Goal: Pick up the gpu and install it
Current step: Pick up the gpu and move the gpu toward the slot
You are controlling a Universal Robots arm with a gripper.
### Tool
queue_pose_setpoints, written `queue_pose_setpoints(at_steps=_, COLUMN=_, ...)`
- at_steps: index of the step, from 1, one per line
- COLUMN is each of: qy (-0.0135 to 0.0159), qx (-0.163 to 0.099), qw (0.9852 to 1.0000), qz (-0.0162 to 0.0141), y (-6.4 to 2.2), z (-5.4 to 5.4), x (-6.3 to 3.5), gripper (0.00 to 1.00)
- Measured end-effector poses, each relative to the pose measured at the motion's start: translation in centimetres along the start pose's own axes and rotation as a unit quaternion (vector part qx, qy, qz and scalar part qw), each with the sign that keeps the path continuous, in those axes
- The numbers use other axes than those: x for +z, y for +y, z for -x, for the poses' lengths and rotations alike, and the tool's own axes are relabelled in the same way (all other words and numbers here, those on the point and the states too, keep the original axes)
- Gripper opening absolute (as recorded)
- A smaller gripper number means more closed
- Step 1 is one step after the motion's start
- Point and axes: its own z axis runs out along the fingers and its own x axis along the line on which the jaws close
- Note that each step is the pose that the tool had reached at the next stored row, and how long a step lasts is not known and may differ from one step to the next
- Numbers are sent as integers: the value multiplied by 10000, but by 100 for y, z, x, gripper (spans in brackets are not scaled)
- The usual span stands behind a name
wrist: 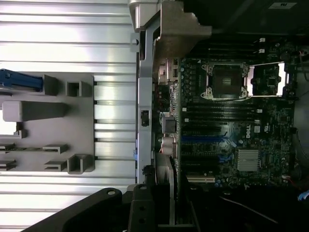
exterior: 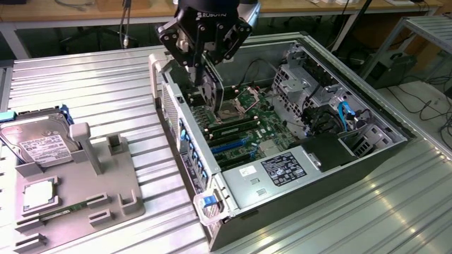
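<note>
My gripper (exterior: 200, 70) hangs over the open computer case (exterior: 185, 138), shut on the gpu (exterior: 211, 93). The dark card is held on edge and reaches down inside the case by its rear wall, above the green motherboard (exterior: 244, 129). In the wrist view the gpu (wrist: 172, 189) appears edge-on with its pale bracket, running between the gripper (wrist: 163, 209) fingers toward the motherboard (wrist: 227, 128) slots. Whether the card's lower edge touches a slot I cannot tell.
A grey fixture tray (exterior: 116, 190) lies at the exterior view's left, holding a silver hard drive (exterior: 37, 142), a square chip (exterior: 39, 193) and a green memory stick (exterior: 62, 212). Inside the case are an open processor socket (wrist: 227, 81), a power supply (exterior: 282, 169) and blue cables (exterior: 346, 114).
</note>
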Motion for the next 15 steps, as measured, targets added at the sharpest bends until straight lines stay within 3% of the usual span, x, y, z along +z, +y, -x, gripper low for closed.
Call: queue_pose_setpoints(at_steps=15, qy=0, qx=-1, qw=10000, qz=-3, y=11, z=315, x=7, gripper=28)
